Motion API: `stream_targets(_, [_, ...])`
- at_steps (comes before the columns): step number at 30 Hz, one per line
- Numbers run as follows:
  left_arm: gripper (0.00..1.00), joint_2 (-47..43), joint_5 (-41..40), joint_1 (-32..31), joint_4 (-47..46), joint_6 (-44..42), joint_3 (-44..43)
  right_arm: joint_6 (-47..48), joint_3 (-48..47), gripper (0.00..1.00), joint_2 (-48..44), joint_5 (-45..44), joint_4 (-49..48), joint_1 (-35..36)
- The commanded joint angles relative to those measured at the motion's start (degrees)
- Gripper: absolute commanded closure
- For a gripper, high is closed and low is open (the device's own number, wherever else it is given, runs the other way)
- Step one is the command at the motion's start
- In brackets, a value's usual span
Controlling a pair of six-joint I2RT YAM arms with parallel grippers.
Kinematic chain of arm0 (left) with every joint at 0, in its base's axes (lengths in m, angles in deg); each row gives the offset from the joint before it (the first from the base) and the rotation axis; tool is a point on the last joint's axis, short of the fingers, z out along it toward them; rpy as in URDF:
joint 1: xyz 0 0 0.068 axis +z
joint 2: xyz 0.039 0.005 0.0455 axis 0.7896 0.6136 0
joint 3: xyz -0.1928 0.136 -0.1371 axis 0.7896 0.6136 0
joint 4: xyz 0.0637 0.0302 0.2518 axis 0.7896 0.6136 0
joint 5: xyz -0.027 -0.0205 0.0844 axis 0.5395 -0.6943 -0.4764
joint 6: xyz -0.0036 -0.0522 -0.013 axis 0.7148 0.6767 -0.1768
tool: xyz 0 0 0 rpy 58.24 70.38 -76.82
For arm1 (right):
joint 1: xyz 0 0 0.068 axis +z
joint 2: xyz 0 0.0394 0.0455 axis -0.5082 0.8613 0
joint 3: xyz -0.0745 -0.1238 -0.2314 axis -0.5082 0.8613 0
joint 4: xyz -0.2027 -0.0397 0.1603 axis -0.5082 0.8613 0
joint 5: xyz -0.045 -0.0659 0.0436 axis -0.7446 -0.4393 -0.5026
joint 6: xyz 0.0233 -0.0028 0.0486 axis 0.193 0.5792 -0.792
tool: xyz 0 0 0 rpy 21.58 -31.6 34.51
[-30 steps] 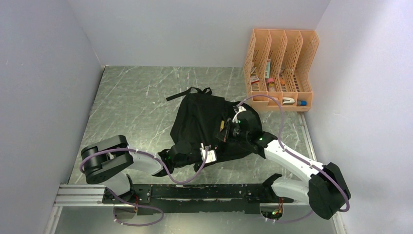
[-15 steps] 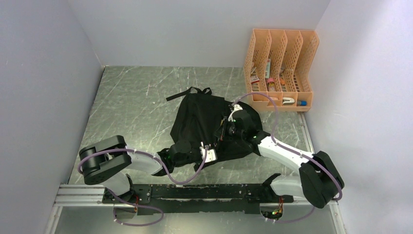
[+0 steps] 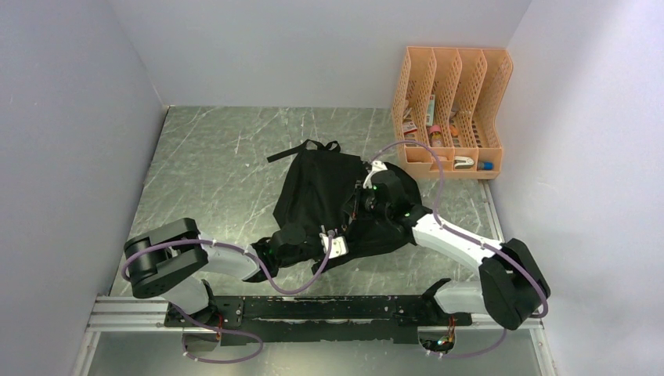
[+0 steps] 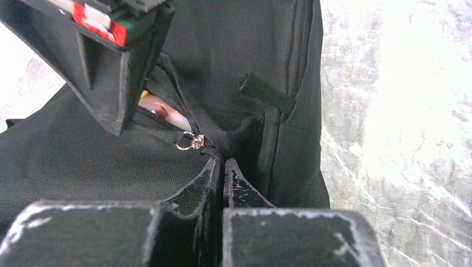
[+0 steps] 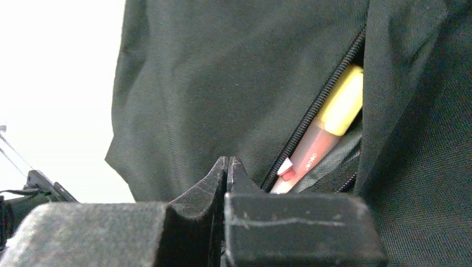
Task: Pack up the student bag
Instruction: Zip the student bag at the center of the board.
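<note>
Two arms, top view: both reach across the table (image 3: pixel 211 157) onto the student bag (image 3: pixel 321 188), the left arm from the near left and the right arm from the near right.
Student bag, top view: it lies flat about mid-table with its straps toward the far wall, its right part close to the orange file organiser (image 3: pixel 450 102) in the far right corner.
Grippers, top view: the left gripper (image 3: pixel 338 235) sits at the bag's near edge. The right gripper (image 3: pixel 362 205) is just beyond it on the bag's right part. Both sets of jaws are too small to read here.
Left gripper, left wrist view: the fingers are pressed together. Their tips touch a fold of bag cloth just below the metal zip pull (image 4: pixel 192 142). A pinch of cloth may lie between them, but I cannot tell.
Zip opening, left wrist view: it gapes beside the pull, with a pinkish pen (image 4: pixel 167 114) inside and the right gripper close above it.
Right gripper, right wrist view: the fingers are closed tight against each other with nothing seen between them. The tips rest at the bag cloth beside the zip (image 5: pixel 317 111).
Pen, right wrist view: it has a pink barrel and a yellow cap and lies inside the open zip, partly hidden by black fabric.
</note>
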Motion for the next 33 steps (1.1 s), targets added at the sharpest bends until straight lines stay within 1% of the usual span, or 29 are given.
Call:
stream_targets(1, [0.95,-1.08,7.65,-2.38,1.83,2.51,1.48,2.97,-4.91,1.0,-5.02,-1.12,-8.29,-2.79])
stream_targets(5, [0.95,-1.15,5.08,-2.29,-0.34,4.71,1.19,1.58,-4.39,1.0,-8.07,7.81,-3.83,-2.8])
stream_targets(10, [0.95,-1.09,4.04,-2.05,-2.39,6.31,0.23,-3.41,-1.31,1.0,-11.36,16.86,-0.85,-2.86])
stream_targets(16, [0.95,-0.88,3.52,-1.44,-4.34,7.63,0.25,-9.54,2.25,1.0,-15.25,22.48,0.99,-2.77])
stream_targets(20, [0.95,-0.73,3.28,-1.07,-5.0,7.99,0.08,-10.2,2.28,1.0,-17.15,23.58,4.98,-2.77])
stream_targets(27, [0.95,-0.91,3.94,0.29,-7.69,9.57,0.93,-9.23,1.99,1.0,-20.06,22.52,11.65,-2.77])
stream_targets(30, [0.95,-1.37,4.43,0.43,-8.06,9.27,1.4,-9.1,2.13,1.0,-20.87,20.24,13.11,-2.77])
stream_targets(31, [0.94,-1.62,4.67,0.42,-8.68,9.27,1.78,-9.41,2.33,1.0,-21.27,19.19,12.88,-2.77])
stream_targets(33, [0.8,-2.33,5.81,0.44,-9.85,9.15,2.62,-10.16,2.6,1.0,-21.57,17.49,11.98,-2.77])
